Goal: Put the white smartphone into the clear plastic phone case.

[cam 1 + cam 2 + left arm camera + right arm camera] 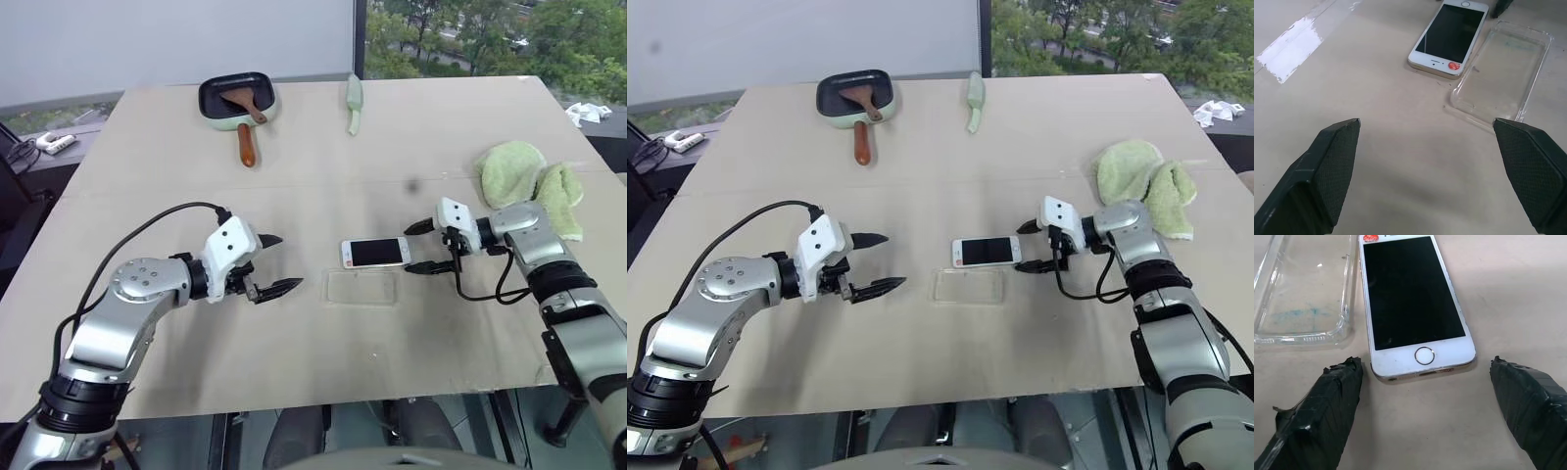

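Note:
The white smartphone (pixel 375 253) lies flat on the table, screen up, beside the clear plastic phone case (pixel 362 288), which lies empty just nearer to me. My right gripper (pixel 419 247) is open at the phone's right end, its fingertips (pixel 1337 396) straddling the home-button end (pixel 1424 355) without touching it. My left gripper (pixel 278 264) is open to the left of the case (pixel 1503 73), a short gap away, holding nothing. The phone (pixel 1448 38) and case lie side by side ahead of the left fingers.
A dark frying pan (pixel 238 98) with a wooden spatula and a pale green utensil (pixel 354 102) lie at the table's far side. Green cloths (pixel 534 181) are bunched at the right, behind my right arm. A power strip (pixel 54 144) sits off the table's left edge.

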Controlling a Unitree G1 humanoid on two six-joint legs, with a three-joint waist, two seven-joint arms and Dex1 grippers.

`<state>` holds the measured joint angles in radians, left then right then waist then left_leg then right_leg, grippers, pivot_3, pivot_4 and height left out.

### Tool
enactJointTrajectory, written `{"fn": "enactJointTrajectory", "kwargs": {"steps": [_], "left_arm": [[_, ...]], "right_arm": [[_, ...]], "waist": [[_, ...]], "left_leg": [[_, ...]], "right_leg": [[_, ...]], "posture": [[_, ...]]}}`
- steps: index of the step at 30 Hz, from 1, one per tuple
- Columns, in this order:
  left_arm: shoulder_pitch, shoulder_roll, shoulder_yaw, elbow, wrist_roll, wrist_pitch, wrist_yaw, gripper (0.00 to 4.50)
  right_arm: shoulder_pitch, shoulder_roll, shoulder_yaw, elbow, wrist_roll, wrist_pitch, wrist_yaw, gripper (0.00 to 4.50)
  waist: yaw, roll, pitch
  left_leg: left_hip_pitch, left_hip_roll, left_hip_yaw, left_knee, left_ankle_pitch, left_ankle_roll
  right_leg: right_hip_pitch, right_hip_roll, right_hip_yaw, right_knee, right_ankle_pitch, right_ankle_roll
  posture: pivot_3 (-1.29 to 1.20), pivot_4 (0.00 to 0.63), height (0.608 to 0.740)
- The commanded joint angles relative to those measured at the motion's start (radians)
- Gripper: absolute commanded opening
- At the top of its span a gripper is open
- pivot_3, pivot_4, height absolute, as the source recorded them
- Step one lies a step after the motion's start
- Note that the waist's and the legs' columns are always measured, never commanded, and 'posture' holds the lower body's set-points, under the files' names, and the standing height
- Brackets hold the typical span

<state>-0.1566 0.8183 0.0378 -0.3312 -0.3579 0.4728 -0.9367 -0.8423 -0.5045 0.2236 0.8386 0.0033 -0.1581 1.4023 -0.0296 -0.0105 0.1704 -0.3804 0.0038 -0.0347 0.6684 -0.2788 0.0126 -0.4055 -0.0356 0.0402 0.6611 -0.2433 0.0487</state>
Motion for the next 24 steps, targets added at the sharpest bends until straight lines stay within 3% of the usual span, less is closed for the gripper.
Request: {"fn": "enactJointTrajectory", "kwargs": {"steps": [1, 16, 24], "left_arm": [[-0.013, 0.003, 0.017, -0.007, -0.004, -0.021, -0.004, 4.50], [-0.004, 0.000, 0.021, -0.015, -0.002, -0.019, 0.007, 4.50], [0.010, 0.006, 0.035, -0.026, -0.003, -0.016, 0.014, 4.50]], "right_arm": [[-0.032, 0.011, 0.011, 0.003, -0.017, -0.011, 0.000, 4.49], [-0.150, 0.147, 0.012, 0.195, -0.026, -0.082, 0.096, 4.49], [-0.163, 0.179, 0.022, 0.260, -0.066, -0.152, 0.068, 4.49]], "waist": [[-0.003, 0.000, 0.000], [-0.034, 0.000, 0.000], [-0.036, 0.000, 0.000]], "left_leg": [[0.000, 0.000, 0.000, 0.000, 0.000, 0.000], [0.000, 0.002, 0.001, -0.001, 0.000, 0.000], [-0.002, 0.002, 0.001, -0.002, 0.000, 0.000]], "right_leg": [[0.000, 0.000, 0.000, 0.000, 0.000, 0.000], [-0.002, 0.002, 0.001, 0.001, 0.000, 0.000], [-0.004, 0.000, 0.001, 0.001, 0.000, 0.000]], "posture": [[0.00, 0.150, 0.740], [0.00, 0.150, 0.740], [0.00, 0.150, 0.740]]}}
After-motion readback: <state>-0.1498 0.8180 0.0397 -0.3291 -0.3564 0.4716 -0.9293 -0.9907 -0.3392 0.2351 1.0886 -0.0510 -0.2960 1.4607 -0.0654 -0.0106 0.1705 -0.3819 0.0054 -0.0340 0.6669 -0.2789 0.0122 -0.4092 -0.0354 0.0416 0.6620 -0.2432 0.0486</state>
